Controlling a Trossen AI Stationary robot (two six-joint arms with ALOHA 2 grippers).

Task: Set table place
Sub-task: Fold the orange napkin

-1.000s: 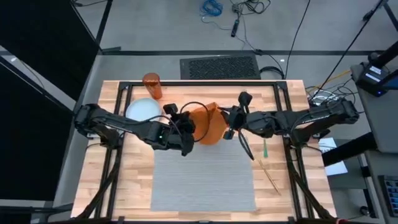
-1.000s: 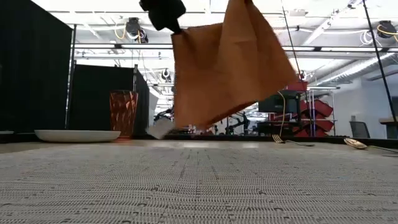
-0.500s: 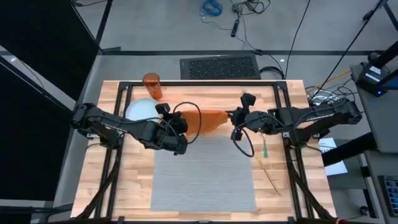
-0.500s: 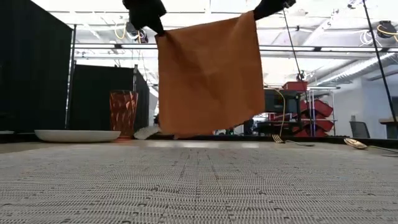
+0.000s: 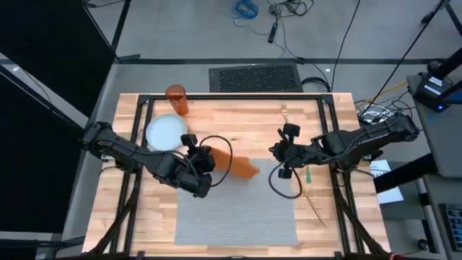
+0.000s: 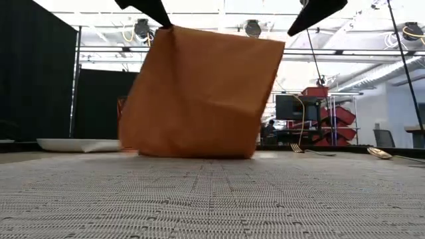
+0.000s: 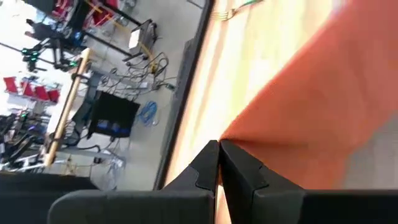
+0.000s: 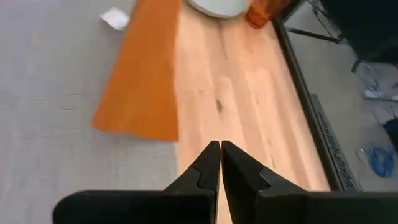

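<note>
Beyond my left gripper (image 5: 201,165) and to its left sit one pale plate (image 5: 164,132) and, farther off, one orange tumbler (image 5: 177,100). That gripper's fingers are pinched together on a top corner of the one orange napkin (image 5: 244,168), which hangs just to its right with its lower edge meeting the far end of the single grey placemat (image 5: 238,213) on the table (image 5: 238,123). My right gripper (image 5: 281,155) is up beside the napkin's other corner – fingers together, holding nothing. I judge this to be the laying-down step: the left must lower and let go so the cloth settles flat. Right of the right gripper I count three pieces of cutlery – one fork (image 5: 284,110) beyond it, one green-handled piece (image 5: 307,173), one longer piece (image 5: 315,204).
</note>
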